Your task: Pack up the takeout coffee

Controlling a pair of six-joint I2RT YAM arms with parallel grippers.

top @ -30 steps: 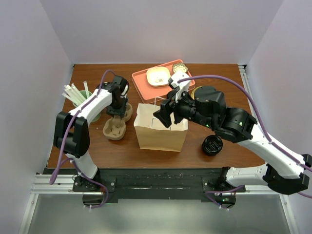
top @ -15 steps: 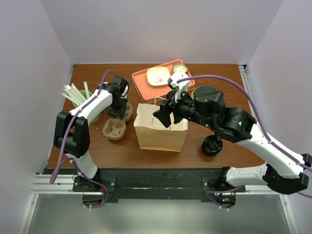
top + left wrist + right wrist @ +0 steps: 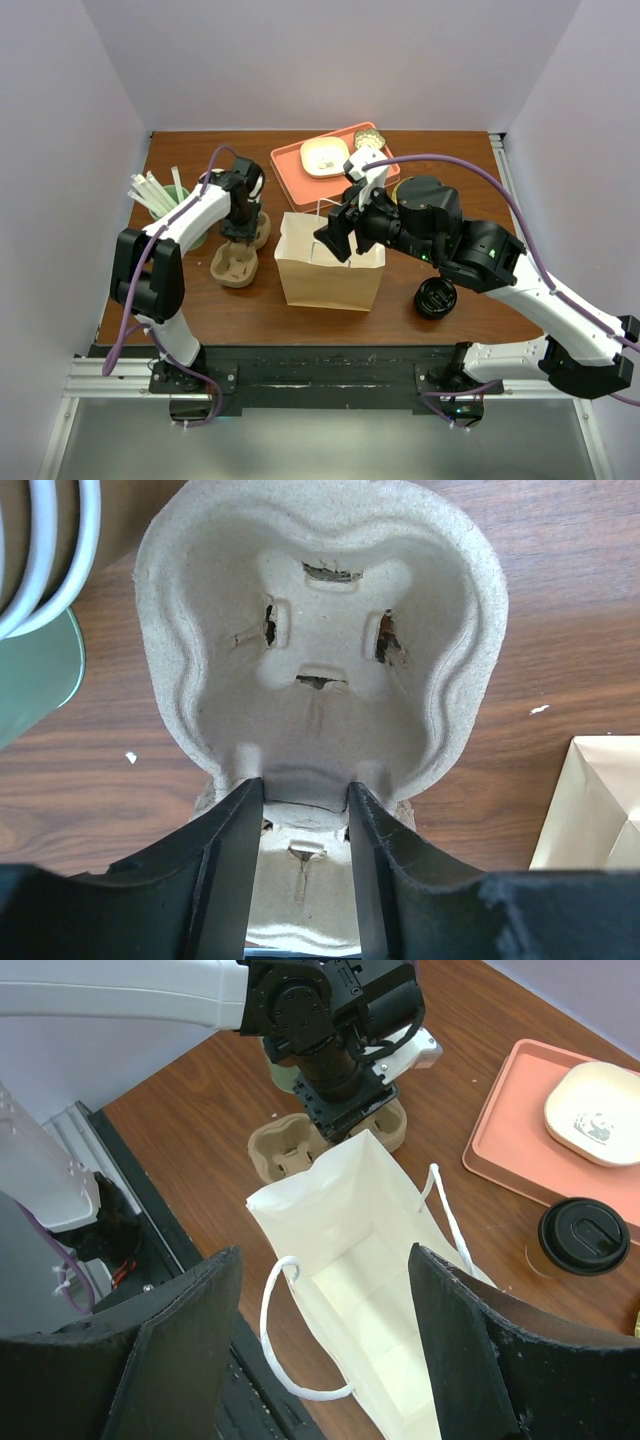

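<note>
The takeout coffee (image 3: 583, 1237), a small cup with a black lid, stands beside the orange tray (image 3: 500, 1130), behind the open brown paper bag (image 3: 390, 1260); in the top view my right arm hides it. My right gripper (image 3: 325, 1260) hangs open over the bag's (image 3: 330, 262) mouth with nothing between its fingers. My left gripper (image 3: 305, 785) points down at the pulp cup carrier (image 3: 320, 650) left of the bag. Its two fingers are pressed against either side of the carrier's (image 3: 240, 258) middle ridge.
The orange tray (image 3: 292, 172) at the back holds a cream plate (image 3: 324, 156). A green cup of straws (image 3: 165, 197) stands at the far left. A squat black round piece (image 3: 436, 297) lies right of the bag, under my right arm.
The left gripper's fingers have drawn in a little onto the carrier's ridge. The right arm, bag and carrier have not moved.
</note>
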